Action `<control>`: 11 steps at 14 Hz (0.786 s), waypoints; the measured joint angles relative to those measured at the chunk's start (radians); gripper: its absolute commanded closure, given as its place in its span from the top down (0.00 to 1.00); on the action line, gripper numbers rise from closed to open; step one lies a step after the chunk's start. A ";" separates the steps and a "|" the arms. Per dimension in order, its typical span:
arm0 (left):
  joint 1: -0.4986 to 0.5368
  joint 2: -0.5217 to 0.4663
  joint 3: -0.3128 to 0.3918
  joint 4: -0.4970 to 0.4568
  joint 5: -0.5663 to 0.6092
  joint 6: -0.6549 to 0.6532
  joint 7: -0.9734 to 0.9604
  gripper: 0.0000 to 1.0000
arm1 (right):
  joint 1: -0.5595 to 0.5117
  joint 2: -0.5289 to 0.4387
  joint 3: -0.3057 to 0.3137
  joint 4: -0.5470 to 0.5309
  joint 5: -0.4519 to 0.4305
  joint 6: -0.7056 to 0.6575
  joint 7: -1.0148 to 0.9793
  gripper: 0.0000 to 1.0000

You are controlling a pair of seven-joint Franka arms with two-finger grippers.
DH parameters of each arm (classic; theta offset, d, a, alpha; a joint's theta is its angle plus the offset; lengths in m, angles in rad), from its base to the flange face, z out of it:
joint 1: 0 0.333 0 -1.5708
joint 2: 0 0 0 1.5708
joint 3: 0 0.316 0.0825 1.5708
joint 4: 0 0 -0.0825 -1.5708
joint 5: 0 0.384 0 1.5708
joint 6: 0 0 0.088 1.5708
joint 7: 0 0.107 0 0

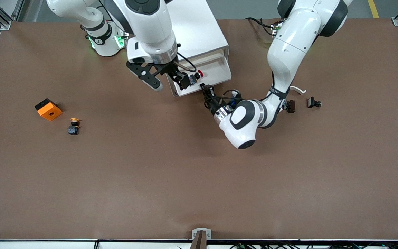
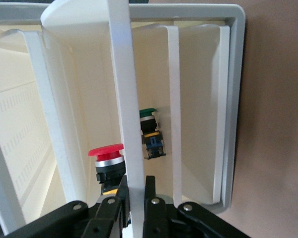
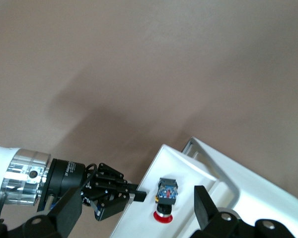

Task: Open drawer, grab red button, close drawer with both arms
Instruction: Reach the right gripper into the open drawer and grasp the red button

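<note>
The drawer stands pulled out of the white cabinet toward the front camera. The red-capped button lies on its side in the drawer, and also shows in the left wrist view and the right wrist view. My left gripper is shut on the drawer's front bar, its fingers pinching it. My right gripper hangs open over the drawer. One finger stands beside the button without touching it.
A green-capped button lies deeper in the cabinet. An orange cube and a yellow-capped button lie toward the right arm's end. Small black parts and a white curved piece lie beside the left arm.
</note>
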 measured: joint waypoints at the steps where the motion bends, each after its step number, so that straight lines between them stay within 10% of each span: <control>1: 0.005 0.000 0.000 0.004 0.000 0.004 0.000 0.00 | 0.011 0.006 0.000 0.000 0.000 0.011 0.019 1.00; 8: 0.036 0.000 0.002 0.026 -0.005 0.082 0.008 0.07 | 0.054 0.106 -0.002 -0.001 -0.001 0.051 0.202 1.00; 9: 0.037 0.000 0.002 0.027 -0.007 0.091 0.017 0.17 | 0.054 0.116 -0.004 -0.001 -0.001 0.051 0.208 1.00; 11: 0.039 0.000 0.002 0.028 -0.011 0.107 0.039 1.00 | 0.054 0.135 -0.005 -0.001 -0.001 0.051 0.211 1.00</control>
